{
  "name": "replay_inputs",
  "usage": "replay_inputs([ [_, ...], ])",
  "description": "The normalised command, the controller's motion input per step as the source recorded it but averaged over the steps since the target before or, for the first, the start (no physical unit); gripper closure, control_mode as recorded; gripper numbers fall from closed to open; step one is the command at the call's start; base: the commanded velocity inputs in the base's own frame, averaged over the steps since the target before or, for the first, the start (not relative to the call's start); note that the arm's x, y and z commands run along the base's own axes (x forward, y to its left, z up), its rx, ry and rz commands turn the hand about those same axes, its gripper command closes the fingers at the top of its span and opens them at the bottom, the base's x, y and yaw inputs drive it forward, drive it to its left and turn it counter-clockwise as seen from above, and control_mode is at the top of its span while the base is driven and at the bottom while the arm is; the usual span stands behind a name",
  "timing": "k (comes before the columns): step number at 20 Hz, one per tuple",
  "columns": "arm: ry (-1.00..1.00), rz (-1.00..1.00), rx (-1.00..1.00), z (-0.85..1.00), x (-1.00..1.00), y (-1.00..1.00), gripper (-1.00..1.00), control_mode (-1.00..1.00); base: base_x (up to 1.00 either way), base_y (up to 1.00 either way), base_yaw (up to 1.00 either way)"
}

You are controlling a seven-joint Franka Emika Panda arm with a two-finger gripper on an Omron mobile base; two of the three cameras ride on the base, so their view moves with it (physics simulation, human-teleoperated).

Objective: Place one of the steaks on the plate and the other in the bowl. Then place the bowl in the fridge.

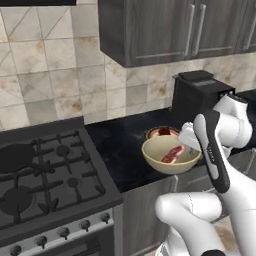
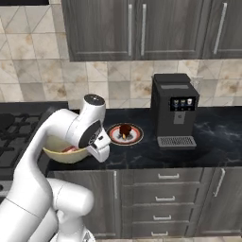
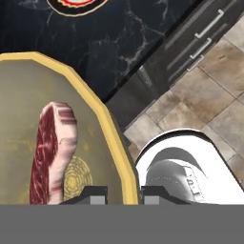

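Bowl: the tan-yellow bowl sits centre-right in the left base view, near the front edge of the black counter; in the right base view it shows at mid-left, partly behind the arm
Pink steak: the marbled steak lies inside the bowl; in the hand view it is at lower left
Plate: the patterned plate sits just behind the bowl, centre of the right base view
Dark steak: the dark steak rests on the plate
Gripper: the gripper has its two tips on either side of the bowl's yellow rim at the bottom of the hand view, jaws clamped on that rim
Coffee machine: the black coffee machine stands right of the plate
Stove: the stove fills the lower left of the left base view
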Motion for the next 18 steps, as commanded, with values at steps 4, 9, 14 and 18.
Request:
replay_inputs([
  [4, 0.0, 0.0, 0.0, 0.0, 0.0, 0.0, 1.0, 1.0, -0.02, 0.67, -0.6],
  [9, 0.0, 0.0, 0.0, 0.0, 0.0, 0.0, 1.0, 1.0, -0.35, 0.3, -0.73],
  [14, 0.0, 0.0, 0.0, 0.0, 0.0, 0.0, 1.0, 1.0, -0.13, 0.0, -0.89],
  [18, 0.0, 0.0, 0.0, 0.0, 0.0, 0.0, 1.0, 1.0, -0.12, 0.0, -0.88],
])
